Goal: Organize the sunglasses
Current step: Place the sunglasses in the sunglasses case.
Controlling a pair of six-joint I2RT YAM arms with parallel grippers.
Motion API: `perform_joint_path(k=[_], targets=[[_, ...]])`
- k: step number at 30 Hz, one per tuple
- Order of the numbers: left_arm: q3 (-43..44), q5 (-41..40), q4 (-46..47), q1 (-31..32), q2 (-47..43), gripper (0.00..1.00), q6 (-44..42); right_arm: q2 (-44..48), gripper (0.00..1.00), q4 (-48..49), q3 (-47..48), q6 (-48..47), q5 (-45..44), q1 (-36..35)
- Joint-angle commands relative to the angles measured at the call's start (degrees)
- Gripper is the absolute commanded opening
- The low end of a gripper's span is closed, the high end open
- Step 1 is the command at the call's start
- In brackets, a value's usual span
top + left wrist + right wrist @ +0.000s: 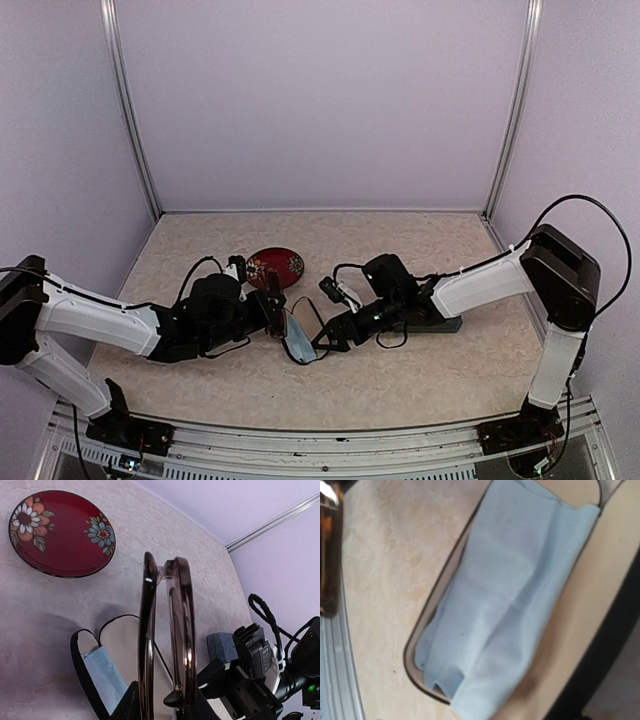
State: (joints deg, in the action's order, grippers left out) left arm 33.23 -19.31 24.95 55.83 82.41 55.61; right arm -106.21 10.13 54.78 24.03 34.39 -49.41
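Observation:
The reddish-brown sunglasses [182, 630] are folded and stand upright between the fingers of my left gripper [165, 702], which is shut on their lower end. In the top view that gripper [278, 312] holds the sunglasses [272, 292] just left of a light-blue cloth [298, 342]. The cloth [505, 600] fills the right wrist view, edged by a thin dark loop [427, 615]. My right gripper [322, 338] sits low against the cloth's right side, jaws apart and holding nothing that I can see. Its own fingers are out of the right wrist view.
A dark red flowered plate [275, 266] lies behind the left gripper, also top left in the left wrist view [60, 532]. A flat black case [432, 323] lies under the right forearm. A grey-blue case [222, 647] shows beside the right gripper. Side walls stand close.

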Motion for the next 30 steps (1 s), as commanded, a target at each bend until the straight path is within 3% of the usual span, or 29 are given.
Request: perform_joint_path(k=[1, 11, 18, 30], targets=[[3.87, 2.61, 2.29, -0.53, 3.52, 0.28, 2.27, 1.78, 0.8, 0.38, -1.04, -1.02, -1.76, -0.6], [9.3, 2.92, -5.72, -0.1, 9.39, 0.27, 6.87, 4.02, 0.79, -0.77, -2.43, -3.19, -5.6, -0.49], [13.17, -1.31, -13.78, 2.07, 11.8, 0.27, 10.7, 4.98, 0.8, 0.91, -4.17, -3.85, -4.45, 0.23], [17.44, -0.79, -19.95, 2.96, 17.11, 0.29, 15.38, 6.59, 0.79, 4.0, -6.69, -3.95, -3.4, 0.82]])
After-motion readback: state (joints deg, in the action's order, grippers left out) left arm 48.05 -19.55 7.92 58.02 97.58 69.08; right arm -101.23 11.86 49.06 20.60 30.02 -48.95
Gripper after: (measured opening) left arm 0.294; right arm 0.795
